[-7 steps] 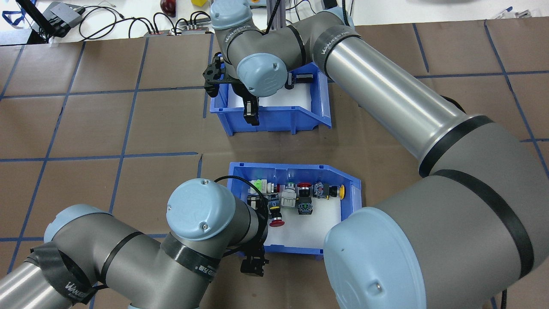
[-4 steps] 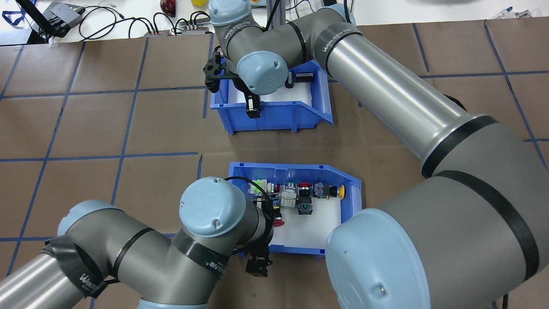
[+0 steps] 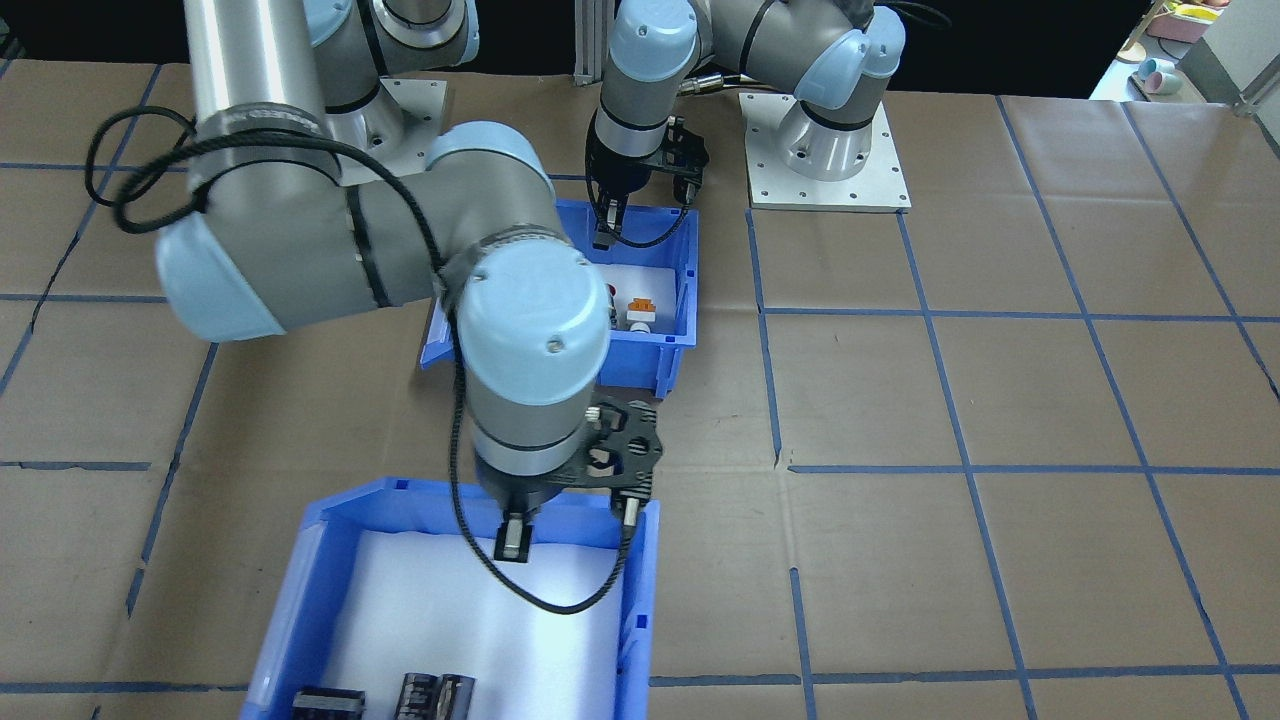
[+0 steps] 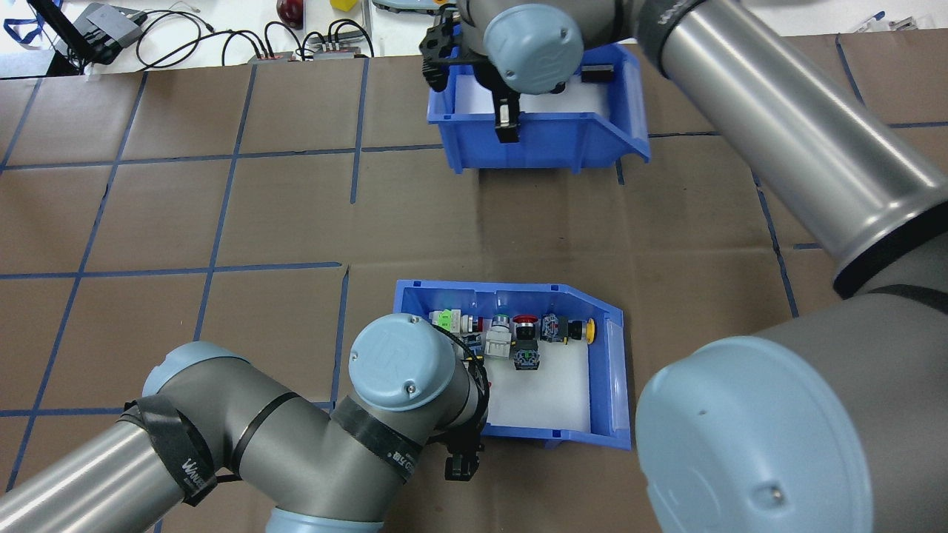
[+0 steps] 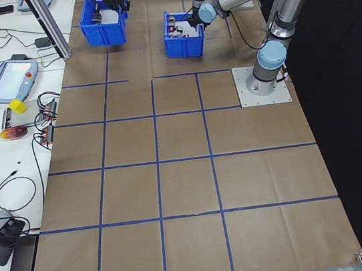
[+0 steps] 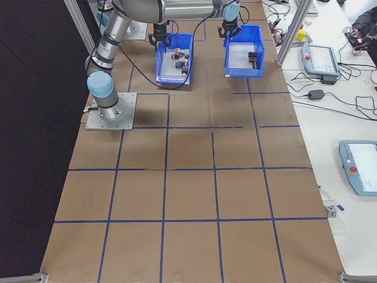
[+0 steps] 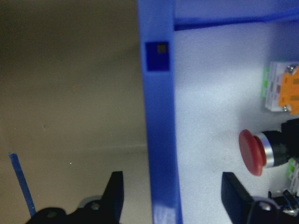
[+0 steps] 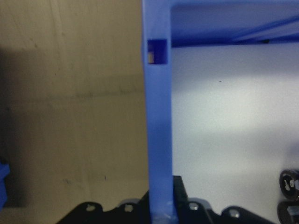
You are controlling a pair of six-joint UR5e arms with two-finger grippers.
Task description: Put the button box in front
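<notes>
button box (image 4: 603, 370): on the table, on the robot's side, well apart from the other bin; open front faces the robot's right, long axis runs left to right.
left tool (image 7: 170, 198): fingers spread, one outside the button box's left wall and one inside over the white foam; not yet pinched on it.
right tool (image 8: 161, 205): clamped on the wall of the other blue bin (image 4: 563, 137), which sits at the far edge in the overhead view (the side views suggest it hangs above the table, though i cannot be sure).
key relation: the wall to be gripped lies straight between the left tool's fingers, running along the wrist view's vertical; closing should catch it.
nearer arm: the left, already at the button box; the right is busy at the far bin.
bins: two, both blue.
button box contents: about eight switches, tightly clustered, count uncertain; one red mushroom button (image 7: 252, 152) close to the inner finger.
other bin contents: two or three black parts (image 3: 435, 695).
</notes>
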